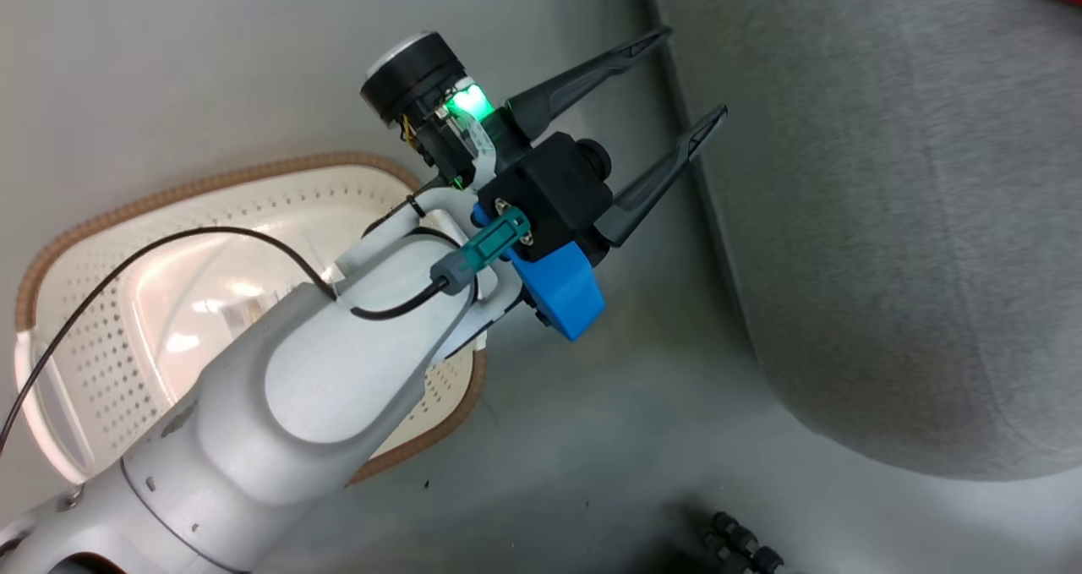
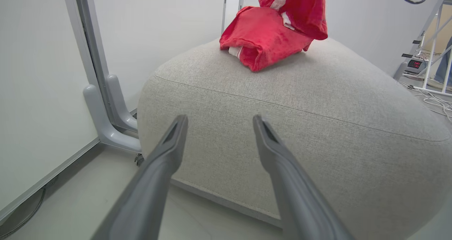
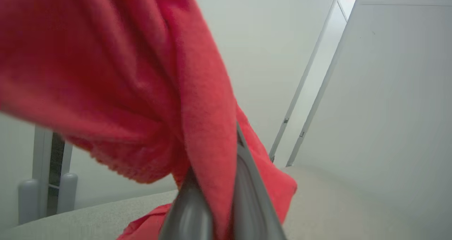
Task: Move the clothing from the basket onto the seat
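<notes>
Clothing (image 2: 268, 35) nearly all moved: one red garment (image 2: 254, 45) lies bunched on the grey seat (image 2: 282, 102), ahead of the wide-open, empty left claw (image 2: 219, 118), its long side running crosswise. Right claw (image 3: 215, 169) is clamped on the second garment (image 2: 300, 6), hanging lengthwise down just above the first. Basket (image 1: 110, 363) behind the left claw looks empty; only the release seems left.

The small display (image 2: 417, 63) bears unreadable red characters.
</notes>
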Robot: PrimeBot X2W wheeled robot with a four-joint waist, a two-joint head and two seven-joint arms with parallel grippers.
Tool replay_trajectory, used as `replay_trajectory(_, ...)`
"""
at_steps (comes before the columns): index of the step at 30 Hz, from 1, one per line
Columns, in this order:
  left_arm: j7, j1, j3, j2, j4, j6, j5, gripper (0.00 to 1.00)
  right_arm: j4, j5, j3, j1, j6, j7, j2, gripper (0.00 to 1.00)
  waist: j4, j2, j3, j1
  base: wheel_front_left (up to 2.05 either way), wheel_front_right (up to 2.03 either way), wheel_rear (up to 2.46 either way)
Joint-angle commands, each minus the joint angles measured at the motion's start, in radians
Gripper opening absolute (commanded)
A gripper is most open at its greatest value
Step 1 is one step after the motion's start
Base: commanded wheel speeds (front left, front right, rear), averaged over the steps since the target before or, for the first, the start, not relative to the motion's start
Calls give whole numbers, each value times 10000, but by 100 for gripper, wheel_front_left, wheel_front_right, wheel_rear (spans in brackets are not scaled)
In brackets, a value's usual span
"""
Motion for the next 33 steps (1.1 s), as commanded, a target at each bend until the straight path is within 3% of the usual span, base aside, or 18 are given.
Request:
replay_trajectory(1,-12,-177,-4,77,-76,-36,39,100,412,-160,144,-308,-7,-5,-106,0,313,-1,660,-2,0,0,0)
replay_trajectory(8,-63,-255,-42,205,-96,4,49,100,2240,-533,263,-352,-9,-5,236,0,364,-1,933,-2,0,0,0)
replay_trajectory(15,-59,-292,-39,308,-45,64,-36,100,3041,-558,460,-80,-9,-5,597,0,327,-1,905,-2,0,0,0)
replay_trajectory(16,-64,-282,-41,317,-32,79,-51,100,3103,-536,498,-42,-9,-5,635,5,311,-1,866,-2,0,0,0)
replay_trajectory(17,-75,-279,-50,319,-19,84,-53,100,3053,-526,503,-37,-9,-5,635,48,301,-1,823,-2,0,0,0)
replay_trajectory(18,-112,-260,-59,307,-6,96,-60,100,2955,-499,477,8,-9,-5,658,100,300,-1,753,-2,0,0,0)
replay_trajectory(33,-942,871,160,-15,618,490,-671,100,841,-488,906,3467,-9,-5,1566,100,484,-1,-1525,-2,0,0,0)
